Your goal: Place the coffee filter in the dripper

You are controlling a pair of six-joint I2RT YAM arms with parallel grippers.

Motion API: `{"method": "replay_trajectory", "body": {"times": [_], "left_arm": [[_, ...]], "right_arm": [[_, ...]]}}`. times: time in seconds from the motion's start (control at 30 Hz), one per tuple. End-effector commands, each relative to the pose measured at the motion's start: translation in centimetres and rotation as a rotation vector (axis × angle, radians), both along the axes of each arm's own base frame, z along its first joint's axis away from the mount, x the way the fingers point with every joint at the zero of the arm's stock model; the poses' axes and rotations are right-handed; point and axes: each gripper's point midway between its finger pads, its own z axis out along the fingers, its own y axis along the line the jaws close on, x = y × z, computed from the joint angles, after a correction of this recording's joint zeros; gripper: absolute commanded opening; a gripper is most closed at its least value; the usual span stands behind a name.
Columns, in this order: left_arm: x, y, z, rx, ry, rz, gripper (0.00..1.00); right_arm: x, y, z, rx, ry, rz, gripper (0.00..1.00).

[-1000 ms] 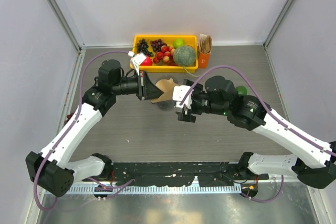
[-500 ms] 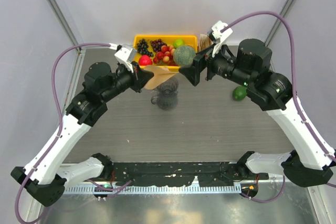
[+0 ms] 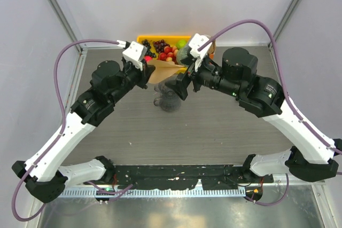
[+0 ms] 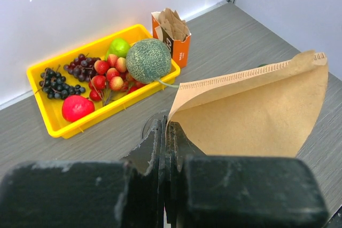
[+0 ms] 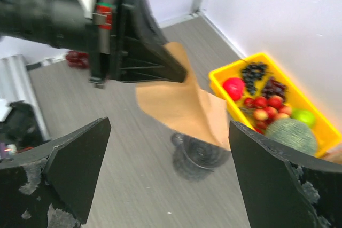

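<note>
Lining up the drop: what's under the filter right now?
The dripper stands on the table below the coffee filter; the paper hides part of its rim.

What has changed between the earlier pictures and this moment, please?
The left gripper, shut on the filter, raised it higher over the table and carried it toward the far tray. The right gripper rose with it and now faces the filter with its jaws wide open. The dripper and the tray stayed where they were.
</note>
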Motion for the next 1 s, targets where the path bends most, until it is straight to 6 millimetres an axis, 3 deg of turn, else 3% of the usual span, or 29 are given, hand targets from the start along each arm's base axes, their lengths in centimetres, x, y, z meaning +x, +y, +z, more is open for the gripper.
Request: {"method": "replay_trajectory", "body": {"times": [0.0, 0.3, 0.57, 0.83, 0.97], "left_arm": [[-0.2, 0.2, 3.0, -0.01, -0.087, 0.011, 0.0], [-1.3, -0.9, 4.0, -0.002, -0.155, -0.039, 0.0], [-1.8, -2.0, 4.4, 0.047, -0.206, -0.074, 0.0], [-2.2, -2.5, 4.4, 0.026, -0.196, -0.089, 0.08], [-2.5, -3.0, 4.5, 0.008, -0.183, -0.112, 0.18]], "right_arm": [[4.1, -2.2, 0.8, -0.079, -0.125, -0.243, 1.0], [5.8, -1.7, -1.4, -0.13, -0.082, -0.309, 0.9], [6.3, -0.9, -2.7, -0.172, -0.069, -0.312, 0.73], [6.4, -0.3, -3.1, -0.161, -0.043, -0.306, 0.39], [6.1, 0.2, -3.2, -0.146, -0.027, -0.287, 0.24]]}}
